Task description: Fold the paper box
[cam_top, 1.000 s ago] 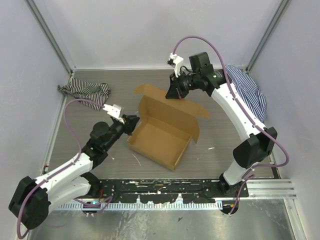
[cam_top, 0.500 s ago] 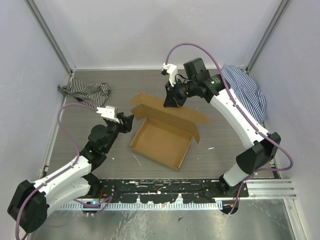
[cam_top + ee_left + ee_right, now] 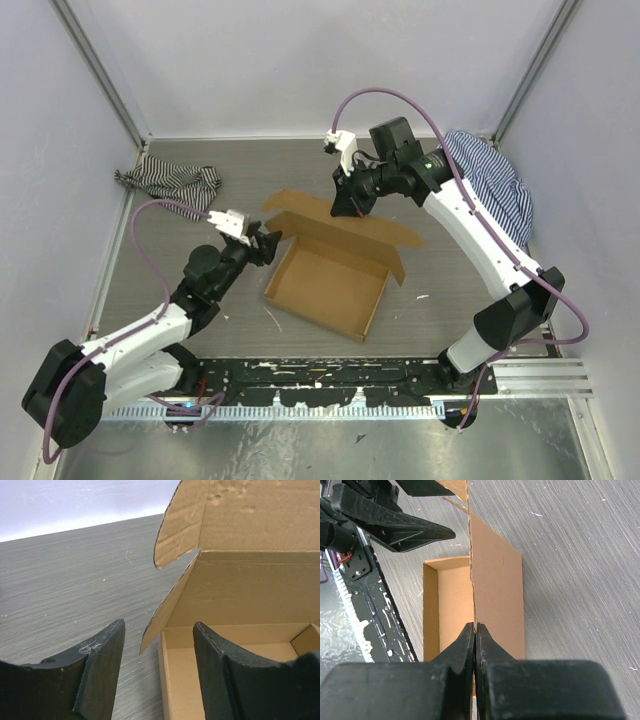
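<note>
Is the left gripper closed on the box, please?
No: in the left wrist view the left gripper stands open, and a flap of the box lies unpinched in the gap.

My left arm (image 3: 150, 335) starts at its base at seven o'clock in the overhead view. It stretches low toward one o'clock, its forearm angled up to the wrist. My left gripper (image 3: 268, 243) sits just left of centre, pointing toward two o'clock. From the wrist camera its two dark fingers (image 3: 100, 675) stand wide apart, jaws open. My right arm (image 3: 470, 225) climbs from its base at four o'clock toward one o'clock, bends at the elbow and reaches back toward nine o'clock. My right gripper (image 3: 343, 207) hangs just above centre, tipped toward seven o'clock. Its fingers (image 3: 462, 650) are pressed together, pinching the thin edge of the paper box (image 3: 497, 600).
</note>
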Robot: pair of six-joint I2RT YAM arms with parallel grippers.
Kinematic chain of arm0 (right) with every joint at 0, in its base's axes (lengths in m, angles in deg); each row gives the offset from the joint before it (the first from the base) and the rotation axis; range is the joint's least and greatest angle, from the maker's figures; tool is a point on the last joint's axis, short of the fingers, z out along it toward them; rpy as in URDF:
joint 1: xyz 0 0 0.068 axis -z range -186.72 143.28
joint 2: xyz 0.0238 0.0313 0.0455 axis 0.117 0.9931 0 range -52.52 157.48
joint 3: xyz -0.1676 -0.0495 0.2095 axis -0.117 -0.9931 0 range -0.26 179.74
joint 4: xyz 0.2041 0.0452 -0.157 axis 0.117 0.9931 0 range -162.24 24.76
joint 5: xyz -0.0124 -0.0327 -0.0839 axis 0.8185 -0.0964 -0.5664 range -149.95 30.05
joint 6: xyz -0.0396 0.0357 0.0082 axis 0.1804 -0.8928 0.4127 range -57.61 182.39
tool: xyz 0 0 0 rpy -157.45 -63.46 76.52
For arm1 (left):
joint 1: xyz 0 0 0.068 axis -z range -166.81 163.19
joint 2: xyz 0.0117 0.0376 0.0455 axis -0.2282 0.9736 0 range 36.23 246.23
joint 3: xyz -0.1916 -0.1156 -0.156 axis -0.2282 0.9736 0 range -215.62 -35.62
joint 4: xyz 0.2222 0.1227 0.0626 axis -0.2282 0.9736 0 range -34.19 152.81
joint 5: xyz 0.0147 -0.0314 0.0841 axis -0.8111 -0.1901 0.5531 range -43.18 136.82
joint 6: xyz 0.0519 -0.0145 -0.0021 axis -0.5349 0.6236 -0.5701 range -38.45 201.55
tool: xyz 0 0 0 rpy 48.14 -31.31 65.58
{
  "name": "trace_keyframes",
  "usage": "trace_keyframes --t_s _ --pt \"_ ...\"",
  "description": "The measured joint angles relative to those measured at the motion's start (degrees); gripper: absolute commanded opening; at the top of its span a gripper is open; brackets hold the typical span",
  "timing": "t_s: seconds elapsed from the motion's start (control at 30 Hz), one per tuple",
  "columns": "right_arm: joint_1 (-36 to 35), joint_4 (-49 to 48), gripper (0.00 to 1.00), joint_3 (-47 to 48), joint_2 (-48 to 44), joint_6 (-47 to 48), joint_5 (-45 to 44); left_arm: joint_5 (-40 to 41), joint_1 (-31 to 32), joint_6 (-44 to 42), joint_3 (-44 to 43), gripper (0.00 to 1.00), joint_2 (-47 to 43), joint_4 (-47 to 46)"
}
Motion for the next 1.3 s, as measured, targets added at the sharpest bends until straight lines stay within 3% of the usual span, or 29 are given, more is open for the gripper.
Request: trace_keyframes --t_s 0.13,0.3,0.37,0.47,0.57,0.67,0.73,0.97,1.3 --pt "0.00 0.42 0.01 0.00 0.00 0.61 0.37 -1.73 0.00 -0.90 -0.98 0.58 2.80 -2.32" --pt "0.00 0.57 0.02 0.00 -0.02 0.83 0.42 -3.63 0.00 -0.92 -1.64 0.27 5.62 -4.46" --pt "0.00 0.57 0.03 0.00 -0.04 0.81 0.39 -4.48 0.00 -0.85 -2.25 0.19 6.16 -4.50" --pt "0.00 0.50 0.10 0.00 -0.11 0.76 0.28 -5.05 0.00 -0.72 -2.91 0.12 6.23 -4.48" --pt "0.00 0.35 0.30 0.00 -0.22 0.39 -0.37 -5.35 0.15 -0.87 -2.99 0.00 5.90 -4.09" --pt "0.00 0.31 0.52 0.00 -0.22 -0.70 -2.47 -4.81 0.15 -1.36 -3.15 0.00 4.68 -2.67" --pt "0.00 0.02 0.56 0.00 -0.28 -1.88 -4.57 -4.44 0.11 -1.46 -3.34 0.00 3.80 -1.86" --pt "0.13 -7.45 0.63 -2.43 -4.61 -8.76 -16.63 -1.44 0.11 -2.10 -3.54 0.00 -0.98 1.20" --pt "1.03 -26.12 0.69 -21.29 -24.11 -18.16 -38.49 5.60 0.11 -3.17 -5.09 0.00 -4.22 8.33"
